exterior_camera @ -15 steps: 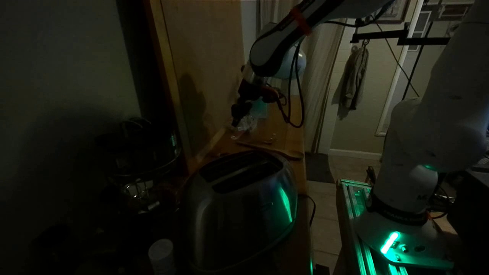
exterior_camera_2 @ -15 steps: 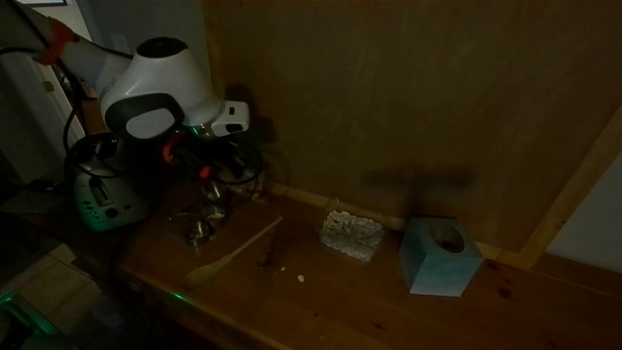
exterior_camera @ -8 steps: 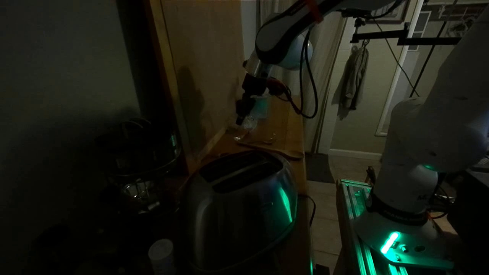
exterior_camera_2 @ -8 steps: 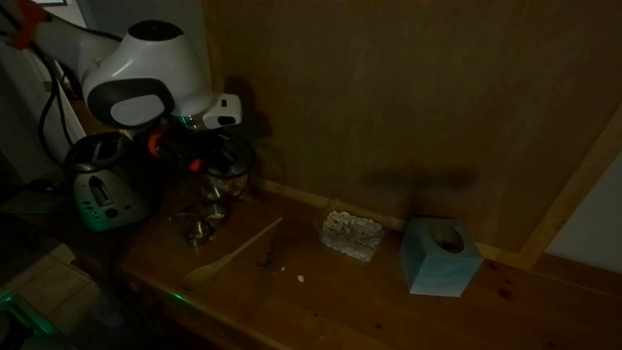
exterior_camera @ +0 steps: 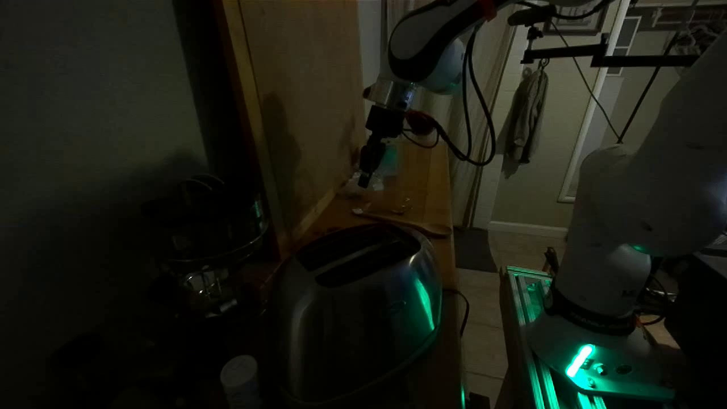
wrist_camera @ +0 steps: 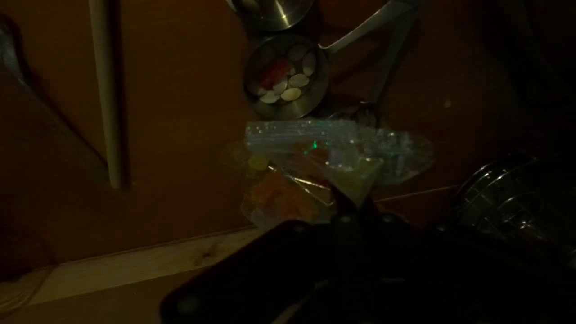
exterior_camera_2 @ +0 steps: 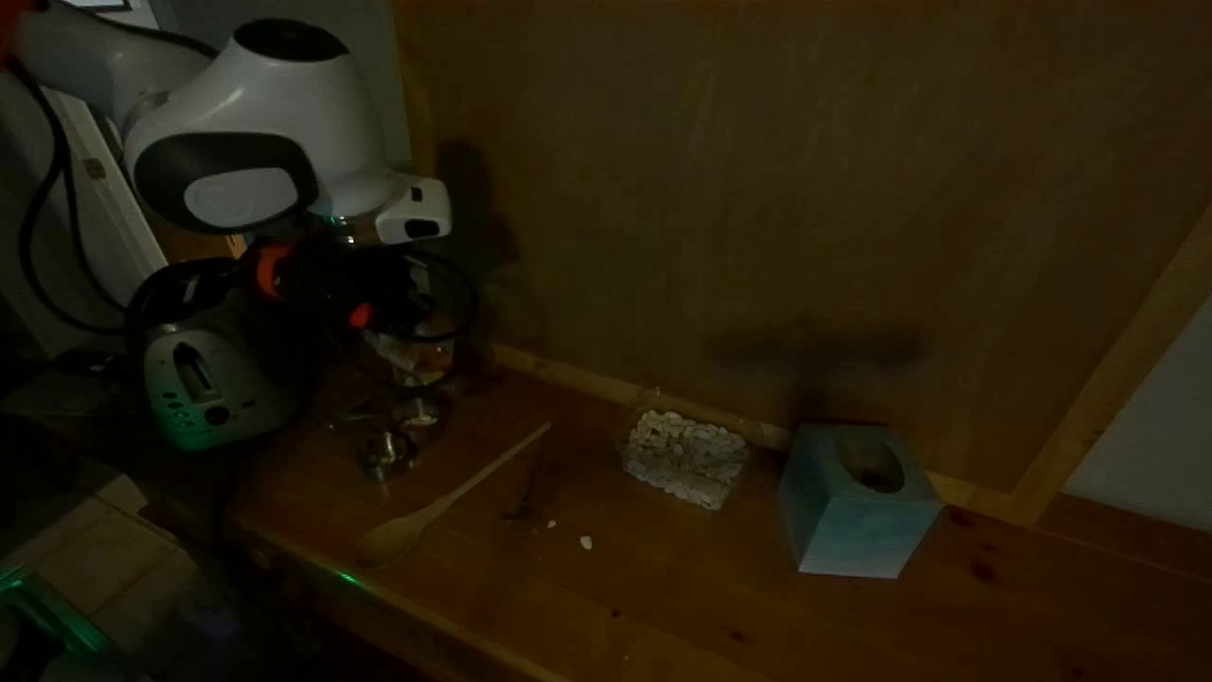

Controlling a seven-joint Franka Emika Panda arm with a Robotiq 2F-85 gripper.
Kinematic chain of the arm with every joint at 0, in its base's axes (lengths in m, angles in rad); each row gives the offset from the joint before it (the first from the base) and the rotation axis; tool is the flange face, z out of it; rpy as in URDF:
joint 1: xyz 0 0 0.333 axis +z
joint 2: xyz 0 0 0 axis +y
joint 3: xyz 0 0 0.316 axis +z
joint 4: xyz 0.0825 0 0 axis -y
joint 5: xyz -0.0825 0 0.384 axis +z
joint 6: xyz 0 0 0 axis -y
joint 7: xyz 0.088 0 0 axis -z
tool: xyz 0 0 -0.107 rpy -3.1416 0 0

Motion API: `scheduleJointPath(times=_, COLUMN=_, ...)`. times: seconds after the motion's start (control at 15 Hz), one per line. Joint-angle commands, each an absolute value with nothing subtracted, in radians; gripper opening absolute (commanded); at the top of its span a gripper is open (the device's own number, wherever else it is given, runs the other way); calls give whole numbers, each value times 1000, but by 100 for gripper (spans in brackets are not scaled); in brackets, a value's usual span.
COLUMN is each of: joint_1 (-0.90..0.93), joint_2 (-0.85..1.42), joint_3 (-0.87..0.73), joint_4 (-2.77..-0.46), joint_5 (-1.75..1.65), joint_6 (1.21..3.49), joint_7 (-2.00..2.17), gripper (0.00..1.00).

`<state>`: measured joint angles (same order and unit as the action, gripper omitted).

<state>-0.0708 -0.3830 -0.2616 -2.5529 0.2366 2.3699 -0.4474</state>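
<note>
My gripper [wrist_camera: 357, 208] has its dark fingertips closed together on a clear plastic bag [wrist_camera: 281, 193] with orange and yellow contents. The gripper also shows in an exterior view [exterior_camera: 364, 183], pointing down above the wooden counter. In an exterior view the bag [exterior_camera_2: 417, 355] hangs under the gripper, above a small metal cup [exterior_camera_2: 417, 414]. In the wrist view this cup [wrist_camera: 294, 108] holds white oval pieces and shows a red patch. A second metal cup [wrist_camera: 281, 22] is beside it; it also shows in an exterior view [exterior_camera_2: 386, 457]. The picture is very dark.
A toaster [exterior_camera: 358, 324] stands on the counter near the arm. A wooden spoon [exterior_camera_2: 454, 497], a dark spoon [exterior_camera_2: 518, 504], a clear box of white pieces [exterior_camera_2: 682, 481] and a blue tissue box [exterior_camera_2: 857, 521] lie along it. A wooden panel [exterior_camera_2: 757, 189] rises behind.
My gripper has moved toward the toaster side in an exterior view, carrying the bag over the metal cups. The arm has also risen slightly. The objects on the counter have not moved.
</note>
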Motion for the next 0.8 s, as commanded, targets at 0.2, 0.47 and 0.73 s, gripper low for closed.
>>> scheduleJointPath(times=0.2, joint_1=-1, joint_2=-467, joint_3=-308, joint_4=-2600, joint_5=330, joint_6=2334, joint_7=-575, gripper=3)
scheduleJointPath(times=0.47, joint_1=44, joint_2=-468, joint_3=-326, joint_4=-2610, joint_5=406, joint_6=2317, joint_7=-646, gripper=4)
scheduleJointPath(times=0.73, joint_1=68, joint_2=-457, joint_3=-335, joint_4=-2606, joint_5=482, joint_6=2300, joint_7=-711, gripper=3)
